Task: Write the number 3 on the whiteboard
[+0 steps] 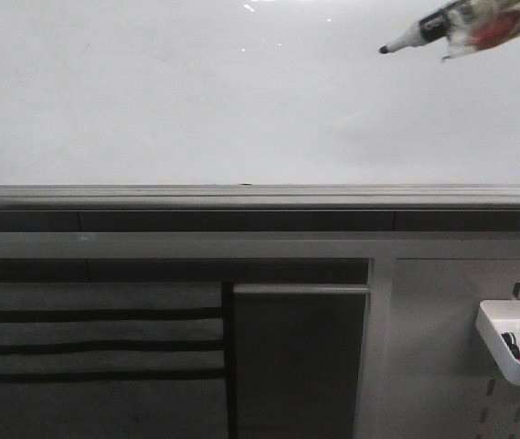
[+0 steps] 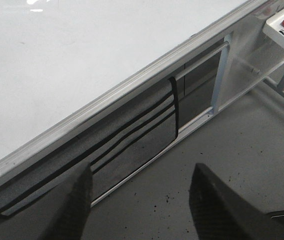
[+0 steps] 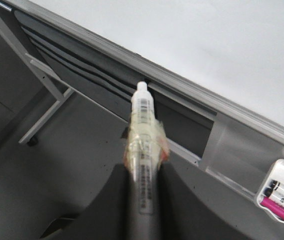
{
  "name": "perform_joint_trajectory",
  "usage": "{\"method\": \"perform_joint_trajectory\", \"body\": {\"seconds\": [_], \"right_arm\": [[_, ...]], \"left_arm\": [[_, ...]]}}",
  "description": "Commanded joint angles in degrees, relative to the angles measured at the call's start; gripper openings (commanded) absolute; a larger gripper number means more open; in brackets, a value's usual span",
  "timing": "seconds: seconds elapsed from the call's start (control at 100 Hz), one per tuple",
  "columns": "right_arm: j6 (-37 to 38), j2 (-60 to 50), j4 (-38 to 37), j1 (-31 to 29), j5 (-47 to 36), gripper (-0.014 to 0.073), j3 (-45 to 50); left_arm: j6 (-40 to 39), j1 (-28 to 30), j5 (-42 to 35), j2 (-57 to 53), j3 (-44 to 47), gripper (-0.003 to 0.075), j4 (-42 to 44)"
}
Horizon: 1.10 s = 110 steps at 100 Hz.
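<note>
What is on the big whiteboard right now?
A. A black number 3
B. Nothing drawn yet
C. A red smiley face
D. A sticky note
B: the whiteboard is bare white with only faint smudges, while the marker pen in the right gripper is in the board's upper right corner in the front view, and no stroke shows at its tip.
</note>
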Motion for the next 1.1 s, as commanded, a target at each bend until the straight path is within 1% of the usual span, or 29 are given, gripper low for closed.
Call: {"method": "perform_joint_trajectory", "body": {"seconds": [0.0, 0.14, 0.19, 0.24, 0.3, 0.36, 0.4, 0.42, 0.59, 0.79, 0.95, 1.09], "right_arm": [[0.2, 5.2, 1.4, -0.5, 0.9, -0.0029, -6.8], [2.3, 15.1, 1.3, -0.2, 4.9, -0.0029, -16.3], [2.4, 17.9, 1.0, 1.2, 5.1, -0.0029, -18.9], [2.4, 19.9, -0.7, 4.1, 3.1, -0.0029, -20.4], [4.1, 21.6, -7.5, 7.7, -1.7, -0.0029, -20.8], [9.6, 23.1, -15.1, 10.3, -5.7, -0.0029, -20.8], [12.7, 23.9, -17.1, 10.4, -8.0, -0.0029, -20.8], [13.0, 24.3, -17.4, 10.2, -9.0, -0.0029, -20.8], [13.3, 26.3, -14.9, 7.7, -15.0, -0.0029, -20.8], [13.3, 28.0, -14.7, 7.4, -19.4, -0.0029, -20.8], [13.3, 29.0, -14.9, 4.5, -19.4, -0.0029, -20.8], [13.8, 27.7, -14.9, 1.2, -14.6, -0.0029, -20.8]], "left_arm": [[-0.7, 0.1, -3.8, -0.1, -1.5, 0.0386, -1.4], [-0.7, 0.1, -3.8, -0.1, -1.5, 0.0386, -1.4], [-0.7, 0.1, -3.8, -0.1, -1.5, 0.0386, -1.4], [-0.7, 0.1, -3.8, -0.1, -1.5, 0.0386, -1.4], [-0.7, 0.1, -3.8, -0.1, -1.5, 0.0386, -1.4], [-0.7, 0.1, -3.8, -0.1, -1.5, 0.0386, -1.4], [-0.7, 0.1, -3.8, -0.1, -1.5, 0.0386, -1.4], [-0.7, 0.1, -3.8, -0.1, -1.5, 0.0386, -1.4], [-0.7, 0.1, -3.8, -0.1, -1.5, 0.0386, -1.4], [-0.7, 0.1, -3.8, -0.1, -1.5, 0.0386, -1.4], [-0.7, 0.1, -3.8, -0.1, -1.5, 0.0386, -1.4], [-0.7, 0.1, -3.8, -0.1, -1.5, 0.0386, -1.4]]}}
